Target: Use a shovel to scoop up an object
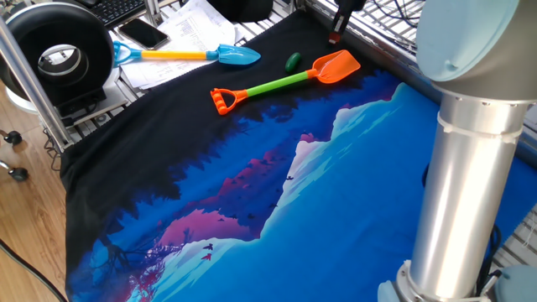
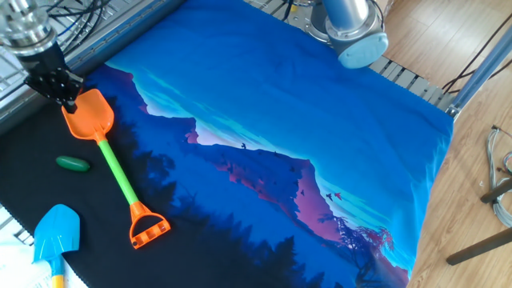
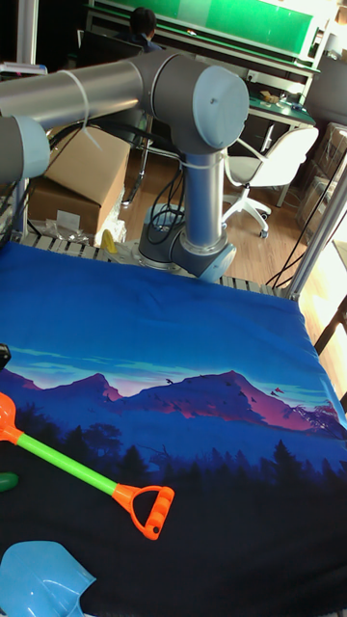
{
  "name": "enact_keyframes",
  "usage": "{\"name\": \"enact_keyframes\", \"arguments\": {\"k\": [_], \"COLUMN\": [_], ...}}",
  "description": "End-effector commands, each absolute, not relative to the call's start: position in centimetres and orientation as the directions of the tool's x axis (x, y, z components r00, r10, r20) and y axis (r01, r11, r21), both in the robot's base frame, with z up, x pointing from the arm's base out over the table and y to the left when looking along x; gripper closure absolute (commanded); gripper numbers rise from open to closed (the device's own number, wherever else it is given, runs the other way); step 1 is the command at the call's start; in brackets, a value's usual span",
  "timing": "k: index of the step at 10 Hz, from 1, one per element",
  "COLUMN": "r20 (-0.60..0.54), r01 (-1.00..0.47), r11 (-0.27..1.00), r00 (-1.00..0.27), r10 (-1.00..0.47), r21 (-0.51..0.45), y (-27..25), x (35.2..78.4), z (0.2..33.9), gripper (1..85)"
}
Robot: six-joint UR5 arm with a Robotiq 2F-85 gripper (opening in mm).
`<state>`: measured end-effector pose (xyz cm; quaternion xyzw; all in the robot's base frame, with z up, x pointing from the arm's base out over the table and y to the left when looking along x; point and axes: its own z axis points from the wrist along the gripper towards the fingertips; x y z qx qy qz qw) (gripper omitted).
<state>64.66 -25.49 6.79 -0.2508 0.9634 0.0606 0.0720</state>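
Observation:
The shovel lies flat on the dark cloth, its orange blade (image 2: 90, 118) pointing to the table's far edge, with a lime-green shaft (image 2: 120, 174) and an orange D-handle (image 2: 149, 227). The same shovel (image 1: 334, 66) shows in one fixed view and, partly cut off, as the shovel (image 3: 72, 469) in the tall view. The object, a small dark green oval (image 2: 73, 163), rests beside the blade; it also shows as the object (image 1: 292, 60). My gripper (image 2: 70, 102) hangs at the blade's far tip, fingers together and holding nothing. In one fixed view the gripper (image 1: 335, 35) sits just behind the blade.
A blue-bladed shovel (image 1: 235, 56) with a yellow shaft lies on papers beyond the green oval; its blade (image 2: 54, 234) shows at the lower left. A phone (image 1: 143, 33) and a black round device (image 1: 59, 50) sit off the cloth. The arm's base column (image 1: 457, 193) stands at the right.

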Motion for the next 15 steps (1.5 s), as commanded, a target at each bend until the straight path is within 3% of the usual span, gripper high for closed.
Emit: {"name": "enact_keyframes", "arguments": {"k": [1, 4, 9, 13, 15], "r20": [-0.172, -0.136, -0.178, -0.129, -0.17], "r01": [-0.504, -0.537, -0.473, -0.646, -0.703], "r11": [0.862, 0.844, 0.881, 0.753, 0.701], "r00": [-0.855, -0.836, -0.868, -0.742, -0.681], "r10": [-0.489, -0.532, -0.463, -0.658, -0.712], "r21": [0.053, -0.002, 0.015, -0.124, -0.117], "y": [-24.8, -26.7, -26.1, -28.8, -27.5], "x": [64.9, 64.0, 64.3, 65.0, 65.6], "z": [6.0, 6.6, 7.2, 7.2, 7.4], "gripper": [81.7, 81.3, 83.0, 83.7, 79.7]}}
